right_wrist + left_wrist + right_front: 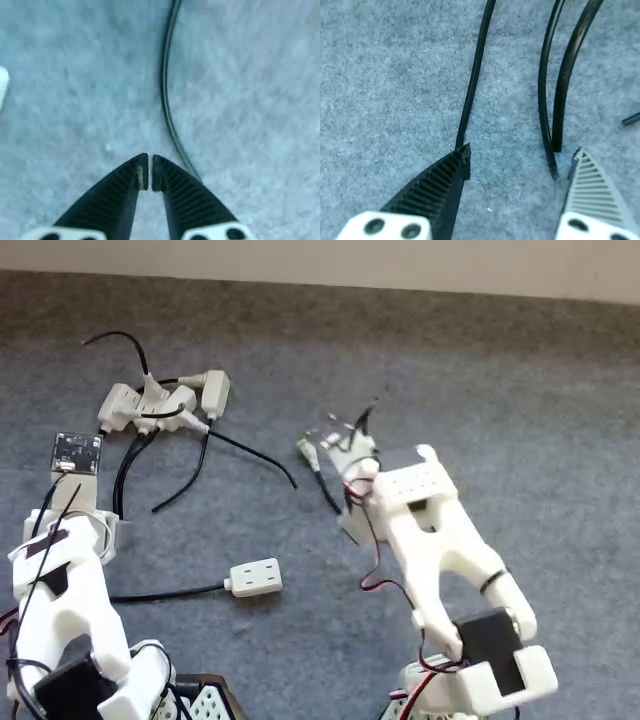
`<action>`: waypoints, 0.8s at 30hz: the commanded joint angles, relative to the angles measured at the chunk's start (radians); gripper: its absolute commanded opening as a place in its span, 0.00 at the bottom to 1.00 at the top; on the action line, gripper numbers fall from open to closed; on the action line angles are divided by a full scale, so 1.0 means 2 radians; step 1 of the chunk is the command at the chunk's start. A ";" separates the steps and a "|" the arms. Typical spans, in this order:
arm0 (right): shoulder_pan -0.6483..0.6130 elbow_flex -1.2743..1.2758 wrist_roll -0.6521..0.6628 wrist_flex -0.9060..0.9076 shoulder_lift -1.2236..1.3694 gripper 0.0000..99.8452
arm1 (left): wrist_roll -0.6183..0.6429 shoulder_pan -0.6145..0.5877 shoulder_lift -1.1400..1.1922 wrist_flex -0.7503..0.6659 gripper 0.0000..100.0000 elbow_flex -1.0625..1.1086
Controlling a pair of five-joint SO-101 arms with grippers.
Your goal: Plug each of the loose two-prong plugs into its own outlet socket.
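A small white two-prong plug [309,451] lies on the grey carpet [520,390], just beside and slightly ahead of the right gripper [150,172]. It is off to the side that faces the other arm. Its thin black cord [165,90] trails back past the gripper's tips, beside them and not between them. The plug is too small to tell which way its prongs point. The right gripper's two black jaws are pressed almost together and hold nothing, so I judge they must spread before they can take the plug.

The white socket block [255,577] on its own black lead sits well behind both grippers, back toward the arm bases and between the two arms. Its long axis runs across from one arm to the other.

Farther out, a cluster of white plugs and adapters [160,405] lies ahead of the left gripper [520,152]. This gripper is spread wide, one jaw black and one pale, and it straddles two black cords [560,95] without clamping them. The right arm is nearer the lone plug, and the left arm is nearer the cluster.
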 commanded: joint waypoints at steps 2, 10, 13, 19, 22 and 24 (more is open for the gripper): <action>-0.035 -0.125 -0.006 0.000 0.089 0.26 | 0.002 0.007 -0.003 -0.008 0.32 0.007; -0.047 -0.351 -0.057 0.001 0.277 0.07 | 0.002 0.004 -0.003 -0.008 0.32 0.006; -0.045 -0.425 -0.062 -0.005 0.327 0.09 | 0.002 0.004 -0.003 -0.008 0.32 0.006; -0.043 -0.509 -0.069 -0.001 0.402 0.19 | 0.002 0.004 -0.003 -0.008 0.32 0.006; -0.042 -0.519 -0.068 0.000 0.423 0.19 | 0.002 0.004 -0.003 -0.008 0.32 0.006; -0.042 -0.521 -0.065 0.003 0.428 0.19 | 0.002 0.004 -0.002 -0.008 0.32 0.006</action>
